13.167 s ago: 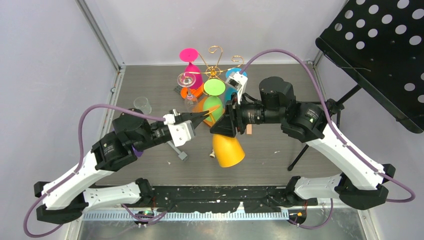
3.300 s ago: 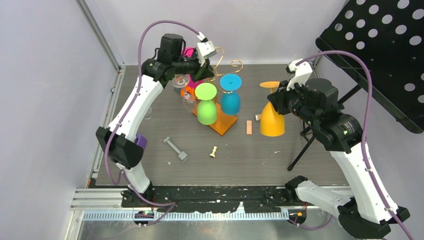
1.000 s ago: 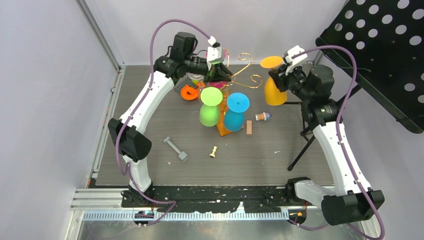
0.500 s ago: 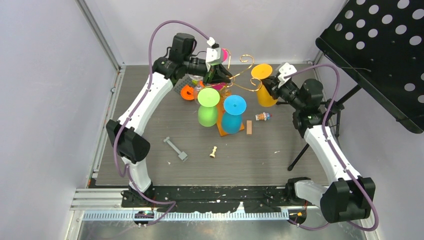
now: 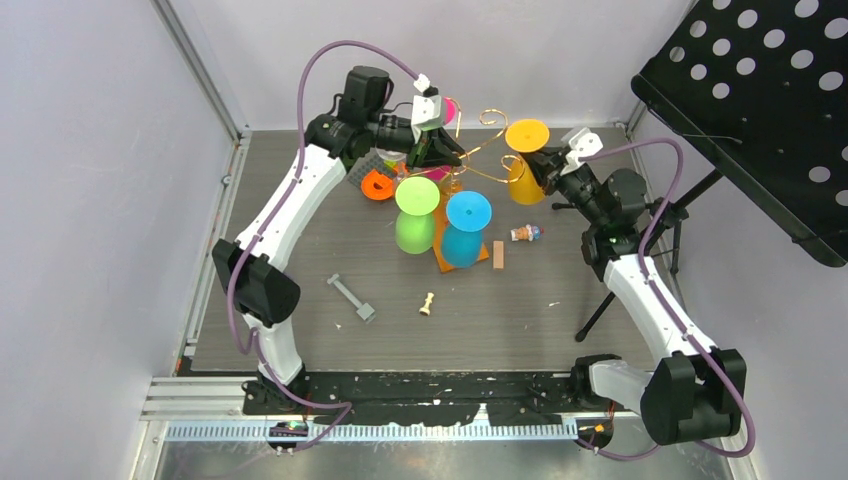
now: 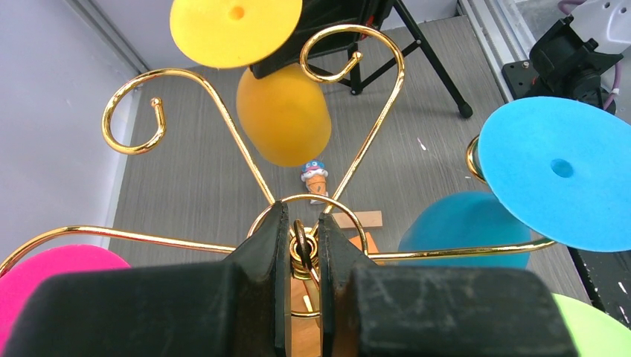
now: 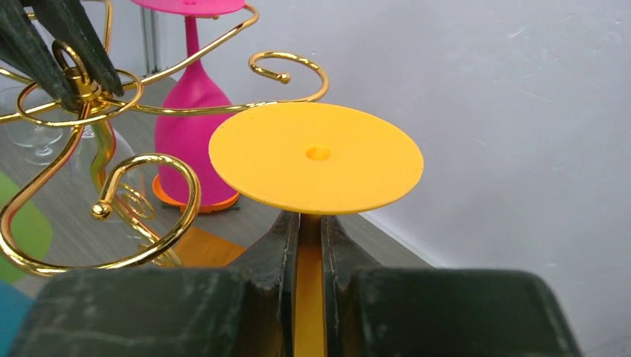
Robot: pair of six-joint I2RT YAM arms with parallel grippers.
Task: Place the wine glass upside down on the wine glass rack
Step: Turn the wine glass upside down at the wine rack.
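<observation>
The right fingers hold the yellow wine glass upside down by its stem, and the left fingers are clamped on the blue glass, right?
No. The left wrist view shows the left fingers clamped on the gold rack at the top of its central post, not on the blue glass. The right fingers do hold the yellow wine glass upside down by its stem.

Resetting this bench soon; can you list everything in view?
wine glass rack: one, gold, centre
yellow wine glass: one, yellow, beside rack arm
green wine glass: one, green, on rack
blue wine glass: one, blue, on rack
pink wine glass: one, pink, on rack
orange ring: one, orange, left of rack
grey bar: one, grey, front
pawn: one, cream, front
wooden block: one, tan, right of rack
toy figure: one, multicoloured, right of rack
music stand: one, black, far right
left gripper: one, black, shut on rack top
right gripper: one, black, shut on yellow wine glass
</observation>
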